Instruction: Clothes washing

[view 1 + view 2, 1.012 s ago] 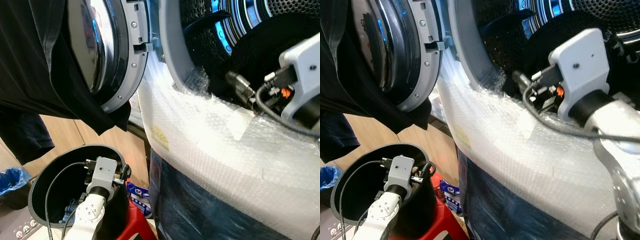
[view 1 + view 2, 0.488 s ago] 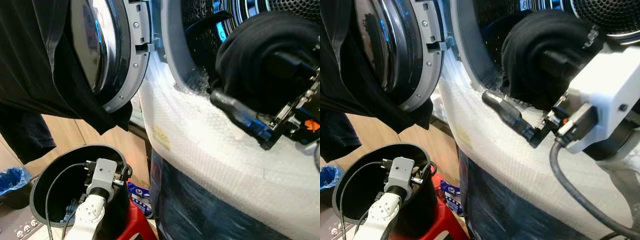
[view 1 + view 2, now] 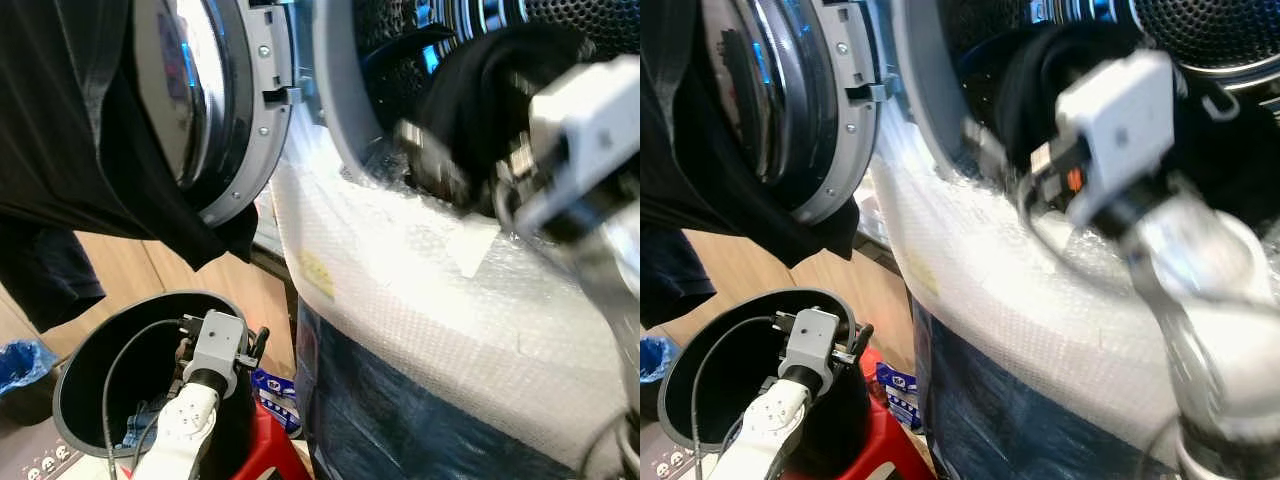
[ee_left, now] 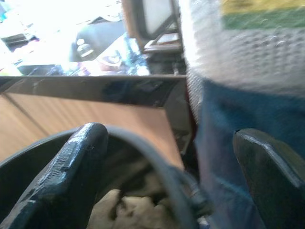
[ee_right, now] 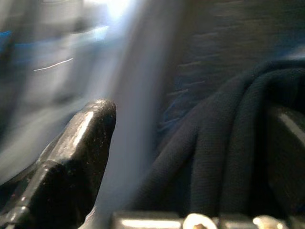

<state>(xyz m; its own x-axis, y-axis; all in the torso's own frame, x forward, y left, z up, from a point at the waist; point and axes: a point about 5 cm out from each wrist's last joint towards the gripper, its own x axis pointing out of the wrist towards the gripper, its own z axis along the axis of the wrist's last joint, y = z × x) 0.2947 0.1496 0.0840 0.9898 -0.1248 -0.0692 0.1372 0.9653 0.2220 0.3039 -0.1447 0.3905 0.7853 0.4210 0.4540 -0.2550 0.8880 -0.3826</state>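
Right now I have the washer drum (image 3: 480, 20) dead ahead of my right gripper (image 3: 460, 170), which is open at a dark garment (image 3: 490, 90) in the drum opening; left gripper (image 4: 167, 157) hangs wide over the bin (image 3: 90, 400).

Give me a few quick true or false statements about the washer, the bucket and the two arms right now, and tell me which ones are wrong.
1. The washer door is closed. False: it stands open.
2. The right gripper carries a dark garment at the drum opening. False: it is open and carries nothing.
3. The left gripper is at the black bucket. True.
4. The washer's front is bare metal. False: bubble wrap covers it.
5. The bucket sits on a green stool. False: it is a red stool.
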